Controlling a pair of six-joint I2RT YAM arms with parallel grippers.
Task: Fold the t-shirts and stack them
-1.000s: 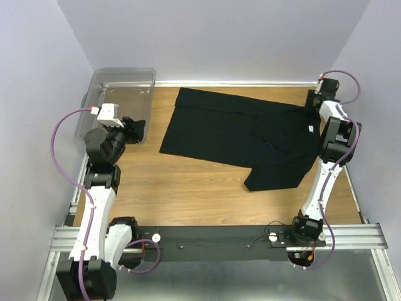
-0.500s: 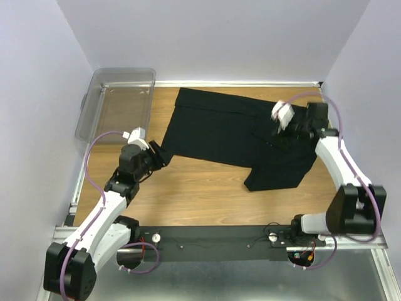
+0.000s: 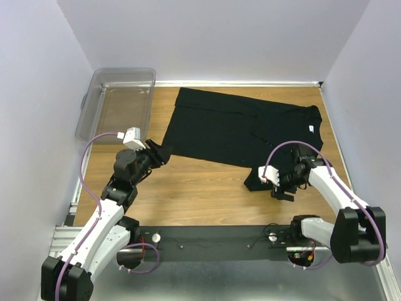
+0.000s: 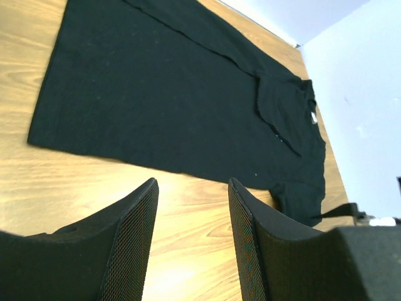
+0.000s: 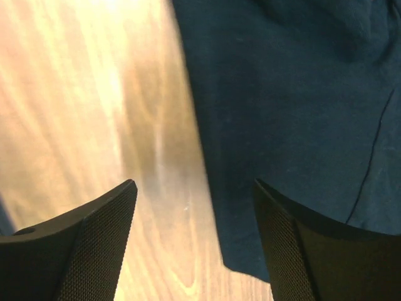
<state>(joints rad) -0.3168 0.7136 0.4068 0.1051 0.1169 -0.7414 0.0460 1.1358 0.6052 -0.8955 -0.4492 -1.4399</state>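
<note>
One wooden table (image 3: 188, 188) fills the top view, and we see a single black t-shirt (image 3: 232, 132) spread flat on it, reaching from the centre out toward 2 o'clock. Its hem faces 9 o'clock and its collar faces 3 o'clock. One sleeve juts out toward 5 o'clock, and a flap of cloth lies folded over the body near the collar. A clear bin (image 3: 88, 110) stands at the table's 10 o'clock corner, apart from the shirt. We find the left gripper (image 3: 160, 152) just off the hem corner at the shirt's 8 o'clock. In its wrist view, the left gripper (image 4: 193, 188) shows a moderate gap between its fingers, with only bare wood there and nothing held. The right gripper (image 3: 282, 188) sits at the shirt's 5 o'clock edge, by the jutting sleeve. Its own camera shows the gripper (image 5: 194, 188) spread wide, one finger over wood and the other over cloth, with the shirt's edge running between them. We cannot tell whether it touches the cloth. Smallest of all, a white tag (image 3: 311, 128) marks the collar.
</note>
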